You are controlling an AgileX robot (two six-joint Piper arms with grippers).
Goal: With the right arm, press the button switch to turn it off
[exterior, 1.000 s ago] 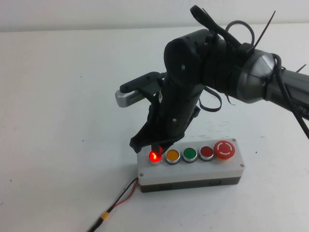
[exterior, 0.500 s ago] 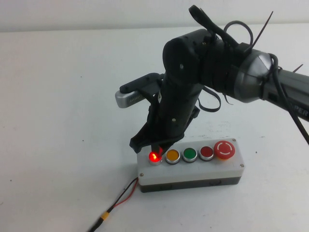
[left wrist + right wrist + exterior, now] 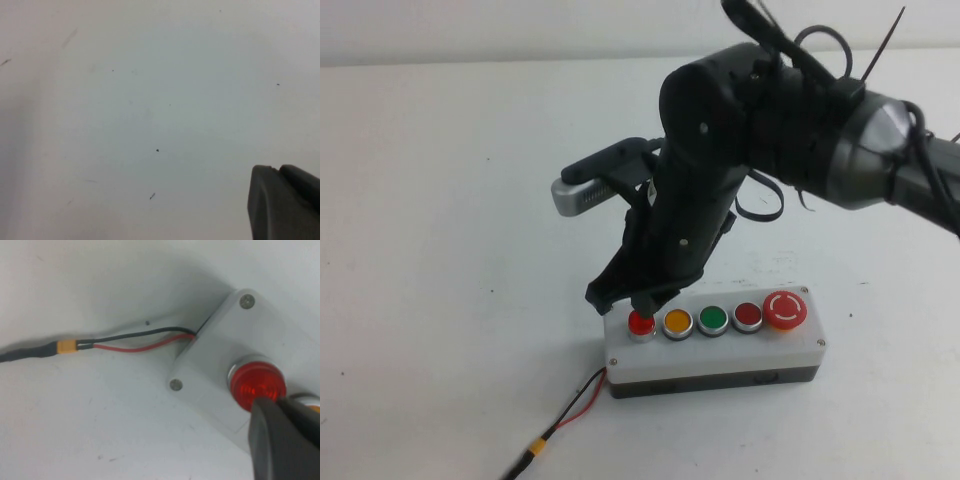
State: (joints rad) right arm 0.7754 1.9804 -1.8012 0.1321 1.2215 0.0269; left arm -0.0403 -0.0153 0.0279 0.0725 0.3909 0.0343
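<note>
A white and grey switch box [image 3: 720, 358] sits at the front middle of the table with a row of buttons: a red button [image 3: 641, 323] at its left end, then orange [image 3: 677, 323], green [image 3: 712, 320], dark red [image 3: 748, 316] and a big red mushroom button [image 3: 785, 309]. The left red button looks unlit. My right gripper [image 3: 642, 304] is shut, its tips just over that button's far edge. In the right wrist view the shut fingertips [image 3: 280, 415] are just above the red button [image 3: 255, 383]. My left gripper [image 3: 280, 172] is shut over bare table and is out of the high view.
A red and black cable [image 3: 575, 412] with a yellow connector [image 3: 536, 450] runs from the box's left end toward the front edge. It also shows in the right wrist view [image 3: 130, 340]. The right arm [image 3: 840, 150] reaches in from the right.
The bright glow of the left red button has gone out. My right gripper has lifted and shifted slightly away from the button; the arm moved up a little.
</note>
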